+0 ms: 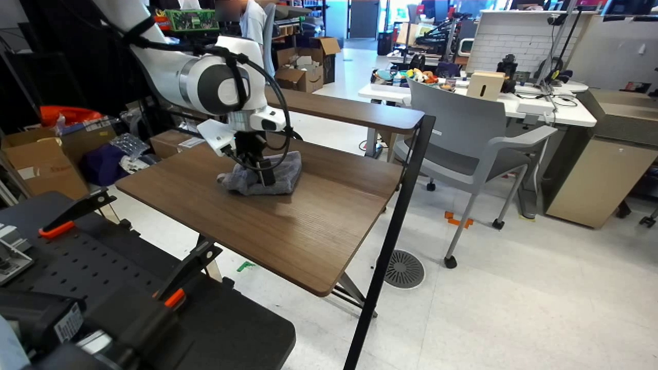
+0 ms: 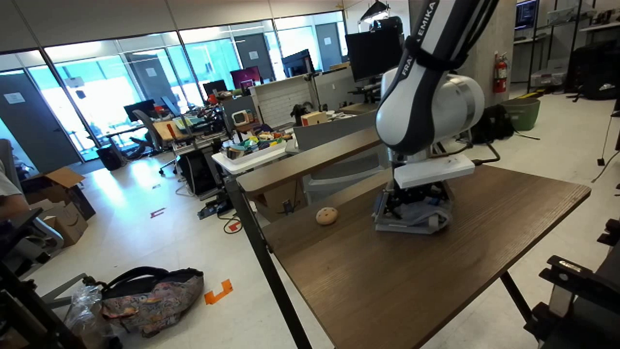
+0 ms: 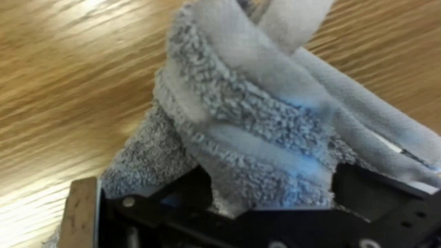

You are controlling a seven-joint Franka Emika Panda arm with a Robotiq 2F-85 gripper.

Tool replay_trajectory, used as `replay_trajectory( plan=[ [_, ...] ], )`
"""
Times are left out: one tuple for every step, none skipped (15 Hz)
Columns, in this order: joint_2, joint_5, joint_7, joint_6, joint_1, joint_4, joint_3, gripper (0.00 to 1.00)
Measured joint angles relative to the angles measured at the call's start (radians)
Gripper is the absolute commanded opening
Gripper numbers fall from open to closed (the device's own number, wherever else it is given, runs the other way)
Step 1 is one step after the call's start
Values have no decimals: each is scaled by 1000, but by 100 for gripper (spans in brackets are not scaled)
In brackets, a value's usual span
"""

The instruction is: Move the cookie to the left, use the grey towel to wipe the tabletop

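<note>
The cookie, a small round tan lump with dark spots, rests near the tabletop's back edge in an exterior view; I make it out only there. A crumpled grey towel lies on the brown tabletop, and its folds fill much of the wrist view. Pointing down, my gripper is low over the towel, its black fingers wide apart on either side of a raised fold. Towel cloth lies between the fingers without being visibly squeezed. In an exterior view the gripper stands to the right of the cookie.
A raised brown shelf runs along the table's back edge. A slanted black metal leg bounds one end. Behind the shelf stands a grey chair. A dark perforated bench with clamps sits beside the table's front.
</note>
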Motion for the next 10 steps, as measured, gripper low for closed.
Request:
replay_trajectory(
  plan=[
    [-3,13,3,-2,-23,-6,-9,100],
    [-5,27,3,-10,-49,-8,-13,100],
    [-7,30,-16,-34,-78,-5,-7,100],
    [-9,32,-35,-58,-103,-3,1,100],
    [-11,33,-46,-68,-119,-3,8,100],
    [-11,33,-49,-71,-124,-3,11,100],
    [-11,33,-49,-72,-124,-3,12,100],
    [-11,33,-49,-72,-124,-3,12,100],
    [-11,33,-49,-72,-124,-3,12,100],
    [-12,33,-49,-72,-124,-3,11,100]
  ],
)
